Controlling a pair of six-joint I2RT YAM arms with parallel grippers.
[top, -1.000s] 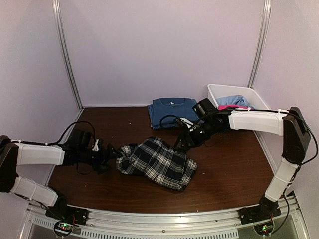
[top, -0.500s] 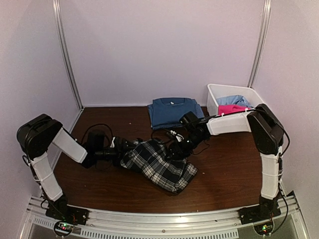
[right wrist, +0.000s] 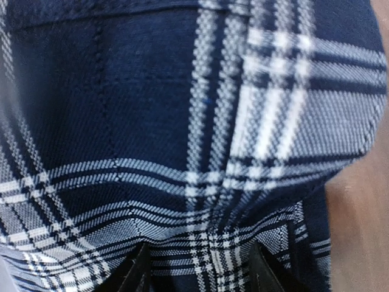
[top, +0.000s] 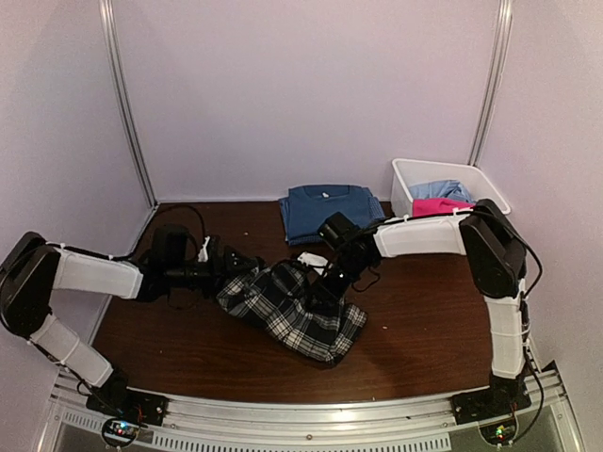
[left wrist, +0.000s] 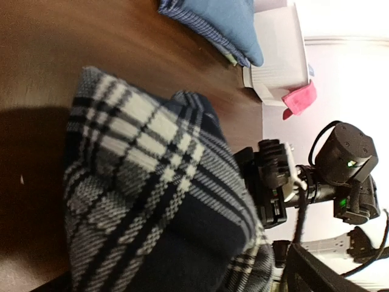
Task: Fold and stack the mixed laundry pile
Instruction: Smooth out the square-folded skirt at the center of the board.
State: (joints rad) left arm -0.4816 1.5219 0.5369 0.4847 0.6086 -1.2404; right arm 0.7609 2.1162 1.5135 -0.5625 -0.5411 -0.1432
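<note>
Plaid cotton, black-and-white, lumped rather than folded: the plaid shirt (top: pixel 294 313) sits mid-table, long axis running 10 to 4 o'clock in the top view. Its surface is ridged and doubled over itself, and the left wrist view shows a thick rolled hump (left wrist: pixel 152 182). At 12 o'clock of it, near the back wall, the dark blue T-shirt (top: pixel 328 209) lies folded flat. At 2 o'clock the bright pink piece (top: pixel 435 204) and the pale blue piece (top: pixel 441 188) are in the white bin (top: pixel 403 184), pink hanging over its rim.

From 9 o'clock the left gripper (top: pixel 243 267) reaches in, jaws wide open, tips at the plaid's 10 o'clock corner, holding nothing that I can see. From 1 o'clock the right gripper (top: pixel 325 288) is down on the plaid's far edge. Its fingers (right wrist: pixel 137 274) stand part-way apart with cloth bulging between them; can't confirm a pinch.

Hard to read: right wrist view is all fabric, with only a sliver of table at 4 o'clock. The left claw's own fingers barely show in its wrist view. Collar and sleeves of the plaid can't be picked out. The right forearm crosses the bin's near wall. The pale blue piece shows only partly behind the pink.

Room: bare brown table (top: pixel 424 325) from 3 round to 8 o'clock of the plaid, out to the front rail (top: pixel 311 412). The strip between plaid and T-shirt is tight, taken up by the right claw. Bin sits hard in the back-right corner.
</note>
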